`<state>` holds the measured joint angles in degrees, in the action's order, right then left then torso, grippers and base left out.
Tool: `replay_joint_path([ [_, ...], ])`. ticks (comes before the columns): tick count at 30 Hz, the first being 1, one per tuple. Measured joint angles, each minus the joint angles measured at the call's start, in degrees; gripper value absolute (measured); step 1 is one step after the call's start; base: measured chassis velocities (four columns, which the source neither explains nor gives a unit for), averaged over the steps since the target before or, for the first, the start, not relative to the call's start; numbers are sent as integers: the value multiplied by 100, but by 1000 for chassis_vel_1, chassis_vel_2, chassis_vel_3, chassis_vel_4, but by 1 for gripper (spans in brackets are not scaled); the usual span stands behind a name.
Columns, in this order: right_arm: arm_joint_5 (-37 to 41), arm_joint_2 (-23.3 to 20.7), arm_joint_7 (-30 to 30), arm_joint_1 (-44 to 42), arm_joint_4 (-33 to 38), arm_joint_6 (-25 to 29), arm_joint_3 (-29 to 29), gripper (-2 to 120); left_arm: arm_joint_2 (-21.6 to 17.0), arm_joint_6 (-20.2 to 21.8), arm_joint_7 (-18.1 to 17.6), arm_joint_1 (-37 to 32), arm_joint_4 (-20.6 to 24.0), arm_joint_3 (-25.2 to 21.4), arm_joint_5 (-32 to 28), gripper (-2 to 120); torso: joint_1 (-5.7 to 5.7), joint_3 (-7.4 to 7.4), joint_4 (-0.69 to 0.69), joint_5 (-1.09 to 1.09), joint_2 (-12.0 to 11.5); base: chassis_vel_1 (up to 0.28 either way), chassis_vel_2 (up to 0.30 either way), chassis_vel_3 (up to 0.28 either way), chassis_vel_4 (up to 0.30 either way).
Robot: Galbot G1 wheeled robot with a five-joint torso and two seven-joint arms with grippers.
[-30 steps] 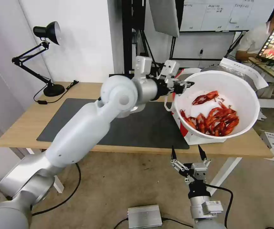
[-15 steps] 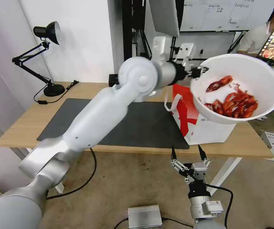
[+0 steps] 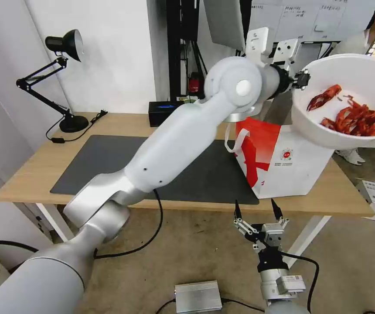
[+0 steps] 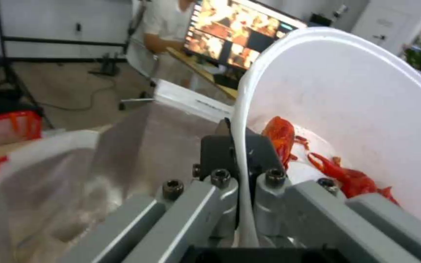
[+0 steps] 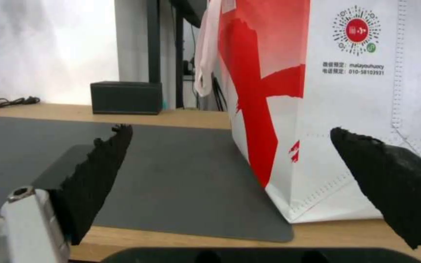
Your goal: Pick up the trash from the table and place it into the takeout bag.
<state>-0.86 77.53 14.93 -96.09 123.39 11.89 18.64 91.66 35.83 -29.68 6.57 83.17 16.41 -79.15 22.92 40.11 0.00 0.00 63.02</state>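
Observation:
High over the right end of the table (image 3: pixel 30 174), my left gripper (image 3: pixel 301 80) is shut on the rim of the white round bowl (image 3: pixel 349 126), which holds red shells (image 3: pixel 355 118). In the left wrist view the bowl's rim (image 4: pixel 242 120) runs between the jaws and the shells (image 4: pixel 281 137) lie inside. Below and beside the bowl stands the takeout bag (image 3: pixel 283 163), white with a red side panel, and its silver lining (image 4: pixel 137 146) appears under my wrist. My right gripper (image 3: pixel 257 208) hangs open in front of the table's front edge, level with the bag (image 5: pixel 347 109).
A black desk lamp (image 3: pixel 63 78) stands at the table's far left corner with its cable. A black box (image 3: pixel 165 112) sits at the back edge. The dark grey mat (image 3: pixel 104 157) covers the middle. A person sits at a monitor (image 4: pixel 235 36) behind the bag.
My left arm has swung the bowl up and to the right, from in front of the bag to above its far right side. The right arm has stayed still.

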Motion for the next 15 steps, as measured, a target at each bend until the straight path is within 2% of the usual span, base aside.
replay_joint_path([
  [5, 0, 0, 0, 0, 0, 0, 0, 100, -1, -164, -170, 59, -141, 0, -29, 0, 0, 0, 0, 0, 0, 0, 0, 0, 0],
  [15, 0, 0, 0, 0, 0, 0, 0, 100, -8, -776, -1038, 227, -502, 211, -61, 0, 0, 0, 0, 0, 1, 0, 0, 0, 0],
])
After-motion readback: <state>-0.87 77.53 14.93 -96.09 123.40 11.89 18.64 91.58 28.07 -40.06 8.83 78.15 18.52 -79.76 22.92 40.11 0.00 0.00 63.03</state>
